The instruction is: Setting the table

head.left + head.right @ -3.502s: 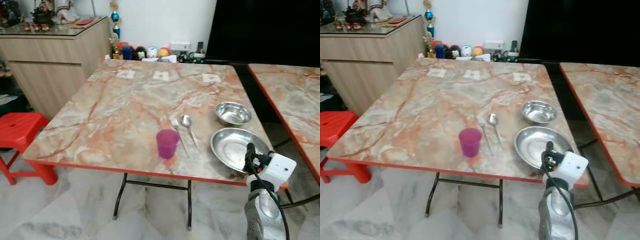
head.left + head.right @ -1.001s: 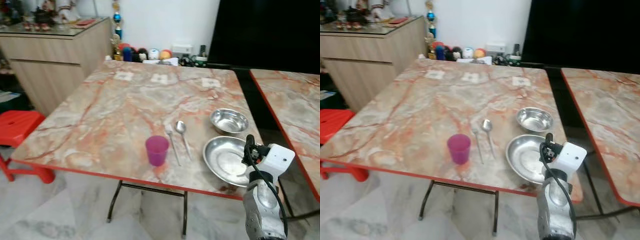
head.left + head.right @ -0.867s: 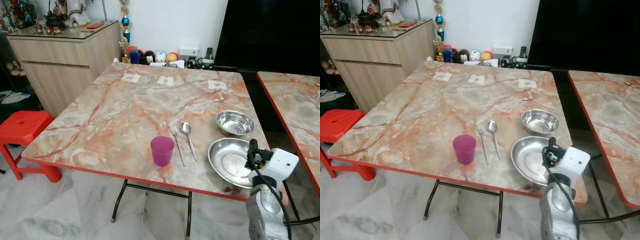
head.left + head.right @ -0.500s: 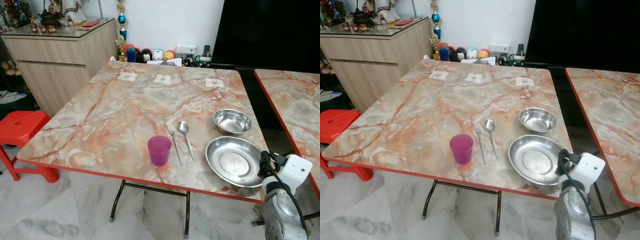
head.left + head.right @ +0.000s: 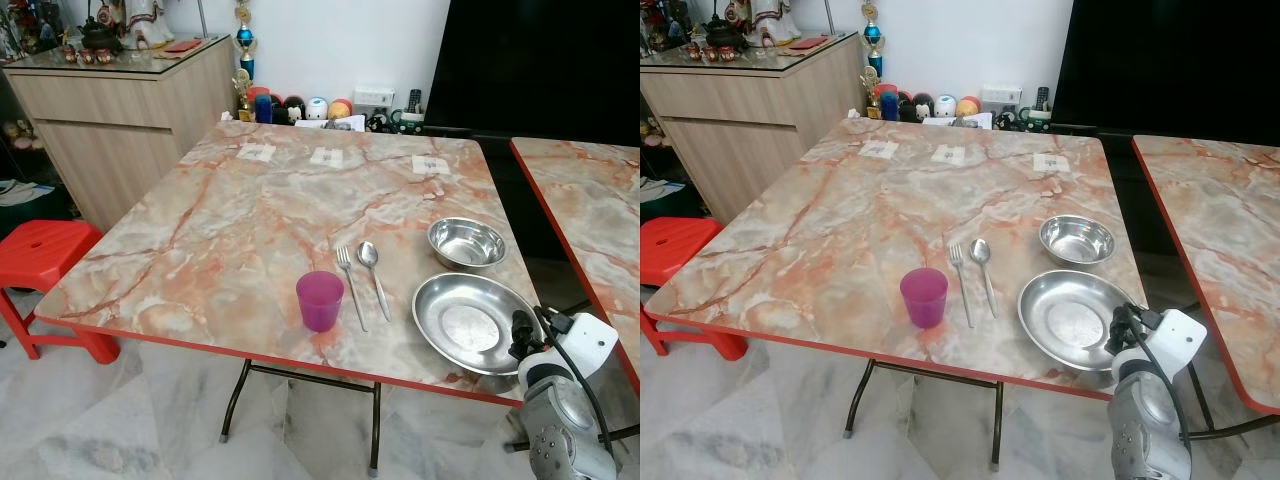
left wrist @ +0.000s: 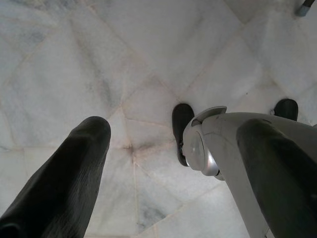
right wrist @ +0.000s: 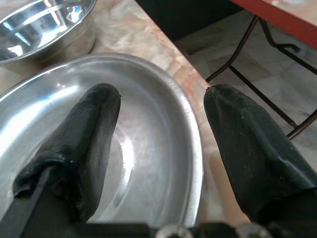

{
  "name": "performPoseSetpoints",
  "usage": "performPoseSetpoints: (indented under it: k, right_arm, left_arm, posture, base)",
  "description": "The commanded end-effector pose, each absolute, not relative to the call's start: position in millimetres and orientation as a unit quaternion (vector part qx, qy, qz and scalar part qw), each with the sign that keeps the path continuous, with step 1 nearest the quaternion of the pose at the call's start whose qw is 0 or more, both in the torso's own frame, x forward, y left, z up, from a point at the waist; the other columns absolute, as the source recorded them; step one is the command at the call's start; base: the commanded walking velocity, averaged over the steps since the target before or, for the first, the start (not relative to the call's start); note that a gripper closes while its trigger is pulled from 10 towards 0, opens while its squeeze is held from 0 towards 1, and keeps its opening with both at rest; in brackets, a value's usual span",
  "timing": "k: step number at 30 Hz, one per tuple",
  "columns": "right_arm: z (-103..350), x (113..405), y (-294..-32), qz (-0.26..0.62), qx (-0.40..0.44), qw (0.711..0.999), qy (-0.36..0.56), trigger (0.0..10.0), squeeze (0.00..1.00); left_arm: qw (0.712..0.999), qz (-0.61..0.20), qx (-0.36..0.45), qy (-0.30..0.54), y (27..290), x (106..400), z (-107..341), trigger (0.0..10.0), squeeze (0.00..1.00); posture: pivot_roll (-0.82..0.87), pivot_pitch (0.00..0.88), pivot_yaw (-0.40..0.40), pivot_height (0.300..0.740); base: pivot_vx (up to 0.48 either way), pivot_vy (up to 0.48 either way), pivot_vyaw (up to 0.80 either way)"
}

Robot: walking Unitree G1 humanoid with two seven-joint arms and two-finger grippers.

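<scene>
A steel plate (image 5: 465, 322) lies at the near right of the marble table (image 5: 250, 220), with a steel bowl (image 5: 466, 243) just behind it. To its left lie a spoon (image 5: 374, 275) and a fork (image 5: 351, 287), then a purple cup (image 5: 320, 300) stands near the front edge. My right gripper (image 7: 161, 99) is open at the plate's near right rim (image 7: 194, 148): one finger (image 7: 84, 134) hangs over the plate's inside, the other (image 7: 242, 144) is outside it, past the table's edge. It holds nothing. My left gripper (image 6: 176, 126) hangs open above the floor.
A second marble table (image 5: 585, 200) stands close on the right, with a narrow gap between. A red stool (image 5: 40, 250) and a wooden cabinet (image 5: 120, 110) are on the left. Small toys (image 5: 300, 105) line the wall behind. Three paper labels (image 5: 328, 157) lie at the table's far side.
My right gripper has dropped from over the plate's right part down to its near right rim. The head camera has shifted slightly; the tableware has stayed put.
</scene>
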State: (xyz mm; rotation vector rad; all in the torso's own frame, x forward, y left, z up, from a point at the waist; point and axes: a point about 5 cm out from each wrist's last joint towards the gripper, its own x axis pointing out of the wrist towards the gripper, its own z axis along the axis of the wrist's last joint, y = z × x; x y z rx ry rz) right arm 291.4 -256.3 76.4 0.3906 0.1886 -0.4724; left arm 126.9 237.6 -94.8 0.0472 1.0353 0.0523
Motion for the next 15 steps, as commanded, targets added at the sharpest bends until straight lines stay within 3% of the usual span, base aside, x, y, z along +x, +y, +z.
performPoseSetpoints:
  k: [1, 9, 15]
  right_arm:
    - [77, 291, -262, -0.241, 0.198, 0.945, 0.095, 10.0, 0.00]
    - [57, 290, -254, -0.207, 0.195, 0.945, 0.164, 10.0, 0.00]
    - [54, 292, -253, -0.205, 0.205, 0.942, 0.168, 10.0, 0.00]
  left_arm:
    - [0.865, 0.020, 0.029, 0.501, 236, 124, -96, 10.0, 0.00]
    - [0.863, 0.016, 0.029, 0.505, 235, 120, -98, 10.0, 0.00]
    - [0.860, 0.026, 0.030, 0.509, 251, 109, -96, 10.0, 0.00]
  posture:
    - [0.00, 0.000, 0.001, 0.740]
    - [0.00, 0.000, 0.000, 0.740]
    - [0.00, 0.000, 0.001, 0.740]
  base:
    - [0.000, 0.000, 0.00]
    - [0.000, 0.000, 0.00]
    - [0.000, 0.000, 0.00]
